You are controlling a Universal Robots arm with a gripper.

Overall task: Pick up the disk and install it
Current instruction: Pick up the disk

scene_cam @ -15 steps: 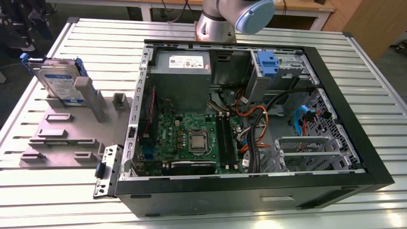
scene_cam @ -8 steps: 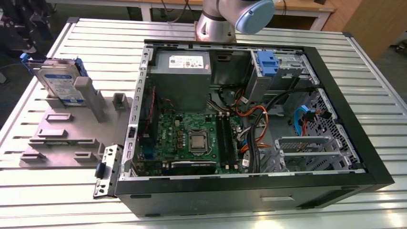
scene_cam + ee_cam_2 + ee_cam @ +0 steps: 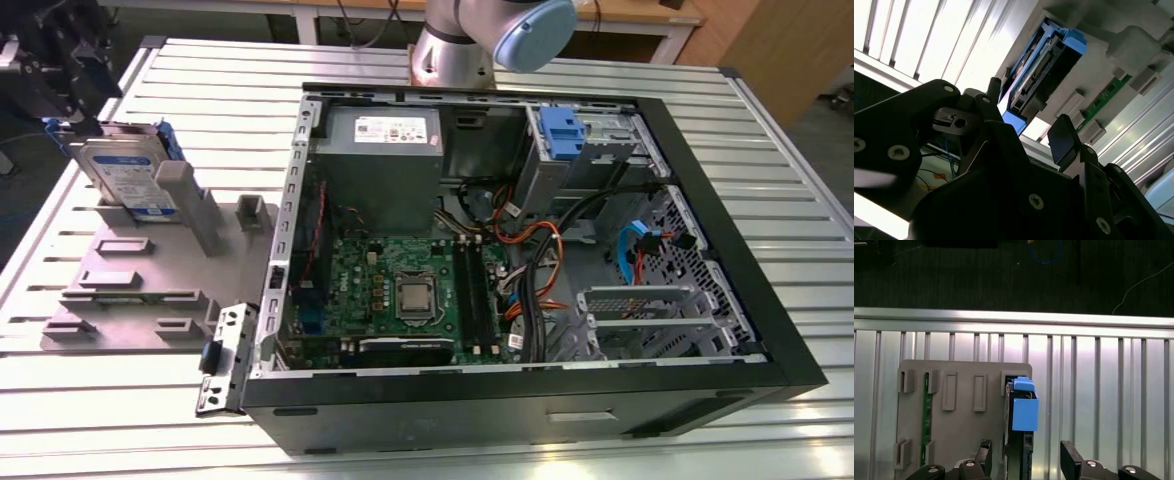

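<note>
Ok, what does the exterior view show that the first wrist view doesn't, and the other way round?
Exterior view: the open computer case with its motherboard and power supply. First wrist view: the gripper open, one fingertip on each side of the disk, and dark floor past the table edge. Both: the disk standing upright in the grey fixture on the slatted table.
</note>
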